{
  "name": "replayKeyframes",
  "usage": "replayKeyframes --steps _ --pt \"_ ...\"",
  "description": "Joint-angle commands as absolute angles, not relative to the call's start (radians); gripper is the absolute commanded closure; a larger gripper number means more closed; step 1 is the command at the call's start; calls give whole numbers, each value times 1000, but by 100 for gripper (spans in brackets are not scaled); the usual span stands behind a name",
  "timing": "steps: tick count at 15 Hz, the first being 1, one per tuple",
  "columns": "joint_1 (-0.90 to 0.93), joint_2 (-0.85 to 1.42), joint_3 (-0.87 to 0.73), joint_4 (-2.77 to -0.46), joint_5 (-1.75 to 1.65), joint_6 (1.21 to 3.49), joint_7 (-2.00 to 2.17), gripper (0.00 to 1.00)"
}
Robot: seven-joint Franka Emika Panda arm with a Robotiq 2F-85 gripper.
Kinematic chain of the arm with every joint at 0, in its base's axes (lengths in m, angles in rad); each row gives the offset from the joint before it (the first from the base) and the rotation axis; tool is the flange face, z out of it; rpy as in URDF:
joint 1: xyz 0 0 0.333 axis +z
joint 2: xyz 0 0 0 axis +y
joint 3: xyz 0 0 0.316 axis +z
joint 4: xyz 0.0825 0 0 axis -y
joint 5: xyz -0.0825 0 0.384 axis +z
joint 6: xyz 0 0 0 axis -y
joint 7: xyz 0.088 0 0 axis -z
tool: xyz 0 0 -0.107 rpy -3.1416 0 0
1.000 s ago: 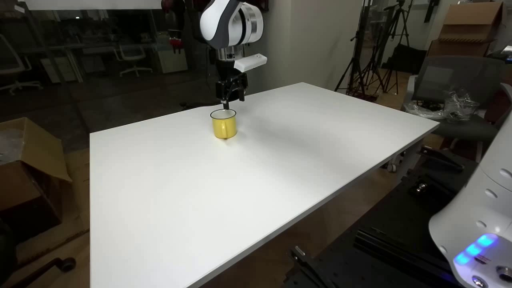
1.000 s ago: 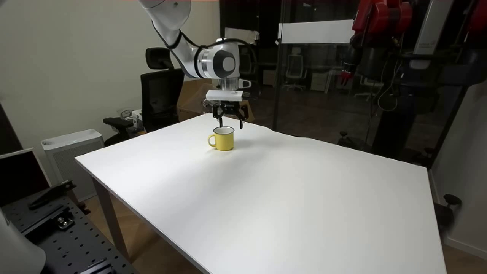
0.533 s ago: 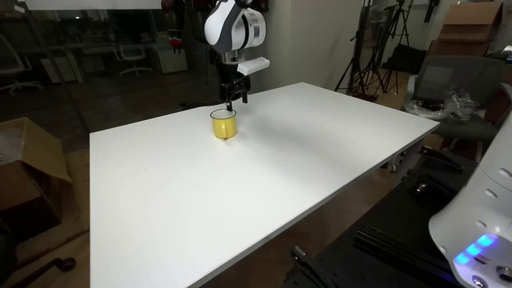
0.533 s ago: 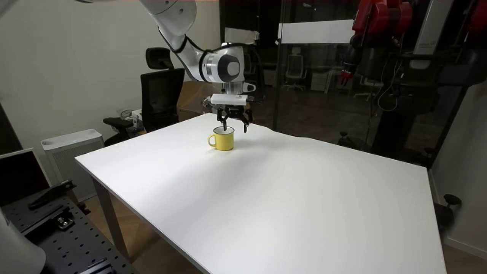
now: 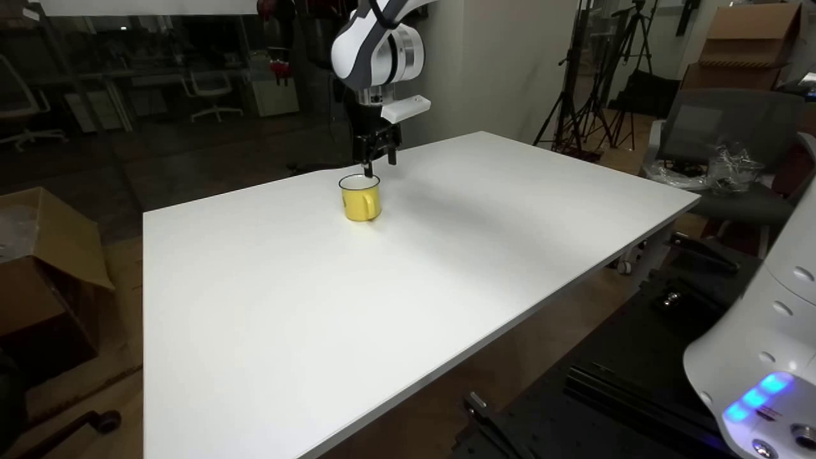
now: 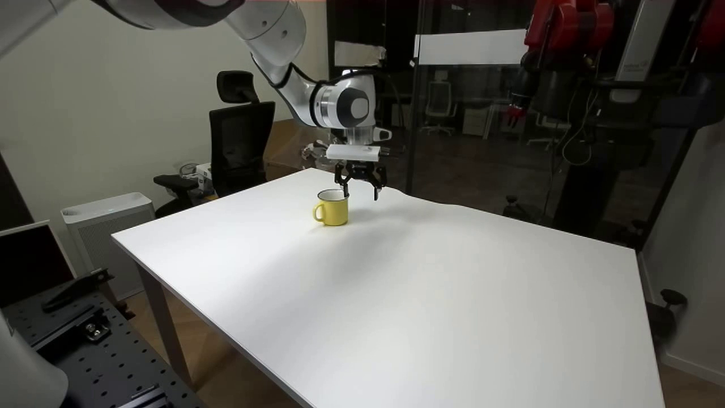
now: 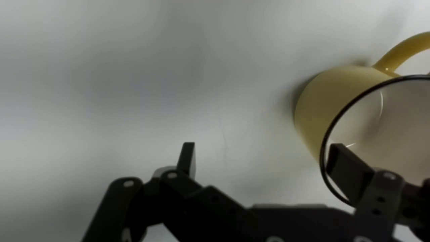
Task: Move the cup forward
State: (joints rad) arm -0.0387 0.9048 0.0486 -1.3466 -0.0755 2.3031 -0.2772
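Cup [image 6: 333,212] stood upright, one finger [image 7: 349,169] of the claw [image 7: 262,145] inside it, the other outside. Claw was spread wide, gripping nothing.

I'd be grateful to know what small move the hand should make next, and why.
I'd probably close the hand gently on the yellow cup: in the wrist view the hand stands open, one fingertip apparently inside the cup, the other outside above the white table, so the cup's wall seems to lie between them.
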Motion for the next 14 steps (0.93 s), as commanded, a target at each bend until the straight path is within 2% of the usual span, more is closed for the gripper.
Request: replayKeyframes --steps 1,8,14 --pt "-19 996 53 -1163 -78 2224 -280 0" --pt "14 1093 59 -999 -74 2124 -279 0" --pt "24 1037 54 -1083 -72 2178 -246 0"
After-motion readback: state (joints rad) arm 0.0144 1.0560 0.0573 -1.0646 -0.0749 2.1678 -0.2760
